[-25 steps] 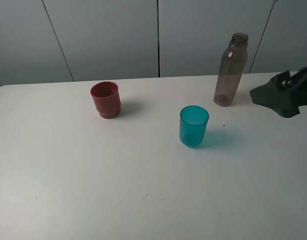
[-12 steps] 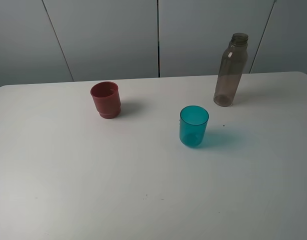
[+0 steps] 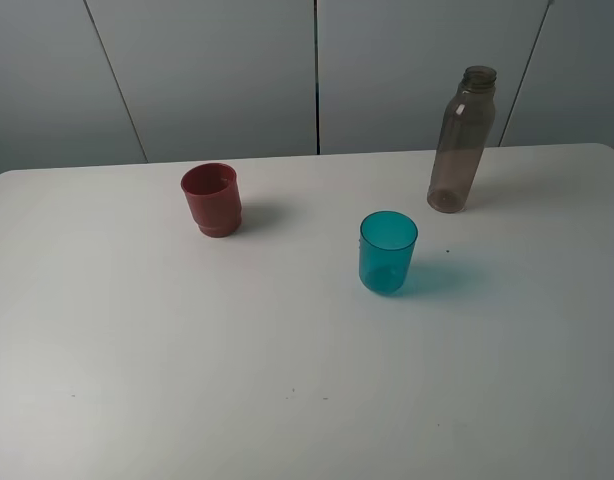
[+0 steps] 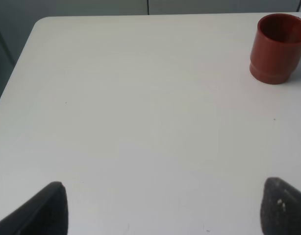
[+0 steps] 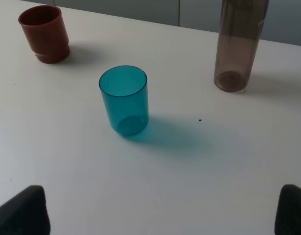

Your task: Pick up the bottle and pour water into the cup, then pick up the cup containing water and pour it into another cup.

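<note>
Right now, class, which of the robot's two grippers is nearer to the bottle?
Right. The right gripper, open, faces the bottle across the teal cup. The left gripper, also open, sees only the red cup, far from the bottle.

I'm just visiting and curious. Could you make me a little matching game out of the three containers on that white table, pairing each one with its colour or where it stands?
Things:
1. bottle
2. teal cup
3. red cup

Descriptions:
A. opaque, short and wide, on the left of the high view
B. tall, smoky grey-brown, no cap, nearest the back wall
C. see-through blue-green, between the other two and nearest the camera in the high view

Pairs: 1-B, 2-C, 3-A
</note>
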Controlling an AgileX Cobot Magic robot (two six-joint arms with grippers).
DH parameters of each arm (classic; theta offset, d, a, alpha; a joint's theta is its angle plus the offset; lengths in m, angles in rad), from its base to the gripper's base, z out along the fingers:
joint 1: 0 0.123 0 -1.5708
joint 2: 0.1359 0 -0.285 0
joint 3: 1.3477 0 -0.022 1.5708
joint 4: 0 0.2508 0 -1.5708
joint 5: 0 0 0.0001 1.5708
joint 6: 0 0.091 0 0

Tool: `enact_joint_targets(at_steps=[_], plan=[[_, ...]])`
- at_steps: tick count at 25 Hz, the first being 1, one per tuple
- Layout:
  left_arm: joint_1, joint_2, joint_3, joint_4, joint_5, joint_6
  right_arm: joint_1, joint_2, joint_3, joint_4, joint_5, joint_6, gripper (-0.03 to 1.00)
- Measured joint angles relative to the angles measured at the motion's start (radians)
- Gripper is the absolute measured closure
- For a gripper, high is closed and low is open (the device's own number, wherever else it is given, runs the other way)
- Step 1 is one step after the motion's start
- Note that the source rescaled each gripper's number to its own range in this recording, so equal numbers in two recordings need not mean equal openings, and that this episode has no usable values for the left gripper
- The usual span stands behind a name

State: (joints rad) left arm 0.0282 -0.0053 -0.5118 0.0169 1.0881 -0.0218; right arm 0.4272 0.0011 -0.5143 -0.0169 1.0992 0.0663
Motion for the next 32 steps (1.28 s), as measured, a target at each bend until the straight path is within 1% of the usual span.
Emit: enact_joint_targets(at_steps=[3, 4, 6, 8, 12, 14, 15, 18, 25, 32], plan=[[0.0, 0.0, 0.0, 0.0, 0.0, 0.0, 0.0, 0.0, 0.0, -0.017, -0.002, 0.007, -0.02], [0.0, 0.0, 0.0, 0.0, 0.0, 0.0, -0.01, 0.0, 0.0, -0.024, -0.002, 0.017, -0.02], [0.0, 0.0, 0.0, 0.0, 0.0, 0.0, -0.057, 0.0, 0.0, -0.028, -0.002, 0.029, -0.02], [0.0, 0.0, 0.0, 0.0, 0.0, 0.004, -0.148, -0.002, 0.0, -0.035, -0.002, 0.031, -0.02], [0.0, 0.0, 0.0, 0.0, 0.0, 0.004, -0.374, -0.002, 0.0, -0.043, -0.002, 0.035, -0.02], [0.0, 0.0, 0.0, 0.0, 0.0, 0.004, -0.449, -0.002, 0.0, -0.043, -0.002, 0.035, -0.02], [0.0, 0.0, 0.0, 0.0, 0.0, 0.004, -0.463, -0.002, 0.0, -0.043, -0.002, 0.035, -0.02], [0.0, 0.0, 0.0, 0.0, 0.0, 0.003, -0.461, -0.002, 0.0, -0.043, -0.002, 0.032, -0.02], [0.0, 0.0, 0.0, 0.0, 0.0, 0.003, -0.407, -0.002, 0.0, -0.043, -0.002, 0.026, -0.02], [0.0, 0.0, 0.0, 0.0, 0.0, 0.003, -0.398, -0.002, 0.0, -0.043, -0.002, 0.024, -0.02]])
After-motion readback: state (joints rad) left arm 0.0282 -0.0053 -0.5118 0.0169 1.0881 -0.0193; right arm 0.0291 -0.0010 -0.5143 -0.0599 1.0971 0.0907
